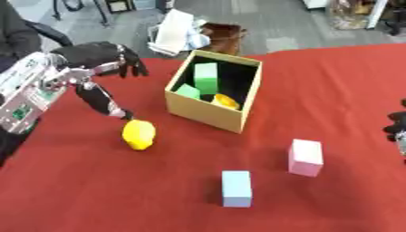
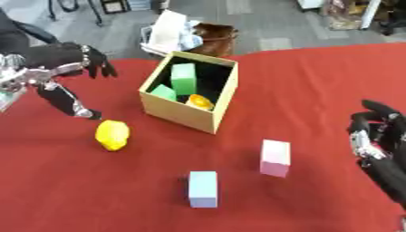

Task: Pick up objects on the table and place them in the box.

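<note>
Your left hand: fingers spread, holding nothing | yellow lemon: on the red cloth, just below your thumb tip, left of the box | right hand: far off, resting, fingers relaxed

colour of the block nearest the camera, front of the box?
Light blue. The small light blue rectangular block stands on the red tablecloth; the left eye view shows it best.
</note>
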You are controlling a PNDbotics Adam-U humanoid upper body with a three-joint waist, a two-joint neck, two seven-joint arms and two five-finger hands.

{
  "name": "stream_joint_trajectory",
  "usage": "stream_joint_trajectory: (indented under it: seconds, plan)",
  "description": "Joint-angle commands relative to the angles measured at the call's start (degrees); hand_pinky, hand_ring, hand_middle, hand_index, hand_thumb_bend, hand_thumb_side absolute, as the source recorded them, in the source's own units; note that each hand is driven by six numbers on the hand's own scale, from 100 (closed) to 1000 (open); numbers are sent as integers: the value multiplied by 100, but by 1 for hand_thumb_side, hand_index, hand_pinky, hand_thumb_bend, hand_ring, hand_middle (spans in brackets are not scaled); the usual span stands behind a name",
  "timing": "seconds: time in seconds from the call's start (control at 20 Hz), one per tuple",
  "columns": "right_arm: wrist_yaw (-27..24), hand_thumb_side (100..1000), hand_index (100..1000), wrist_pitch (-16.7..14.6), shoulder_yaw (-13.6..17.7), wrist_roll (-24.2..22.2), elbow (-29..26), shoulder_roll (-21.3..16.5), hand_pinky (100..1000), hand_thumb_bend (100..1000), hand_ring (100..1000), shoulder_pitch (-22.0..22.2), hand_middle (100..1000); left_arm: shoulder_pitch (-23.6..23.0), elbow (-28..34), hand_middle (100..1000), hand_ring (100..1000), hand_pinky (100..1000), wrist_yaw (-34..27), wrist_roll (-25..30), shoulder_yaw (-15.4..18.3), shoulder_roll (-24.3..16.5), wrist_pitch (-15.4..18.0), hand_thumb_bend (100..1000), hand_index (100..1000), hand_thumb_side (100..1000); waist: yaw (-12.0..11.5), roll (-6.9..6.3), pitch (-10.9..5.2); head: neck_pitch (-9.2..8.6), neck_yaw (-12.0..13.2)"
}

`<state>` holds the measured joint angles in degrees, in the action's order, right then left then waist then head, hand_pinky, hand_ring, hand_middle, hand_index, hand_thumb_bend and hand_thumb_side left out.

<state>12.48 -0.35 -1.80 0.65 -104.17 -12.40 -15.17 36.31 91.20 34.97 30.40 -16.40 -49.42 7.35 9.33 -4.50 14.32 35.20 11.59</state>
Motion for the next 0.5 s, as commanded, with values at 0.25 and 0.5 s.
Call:
stream_joint_trajectory:
  seconds: [0.25, 0.5]
  plan:
    - [13, 552, 858, -7, 24, 0, -61, -91, 630, 100, 644, -76, 671, -17, -68, 635, 580, 650, -98, 525, -251, -172, -105, 632, 789, 209, 31, 47, -159, -28, 46]
    - [10, 553, 858, -6, 26, 2, -59, -87, 630, 100, 644, -66, 670, -67, -510, 634, 578, 645, 170, 610, -294, -59, -97, 628, 785, 189, 41, 39, -165, -18, 46]
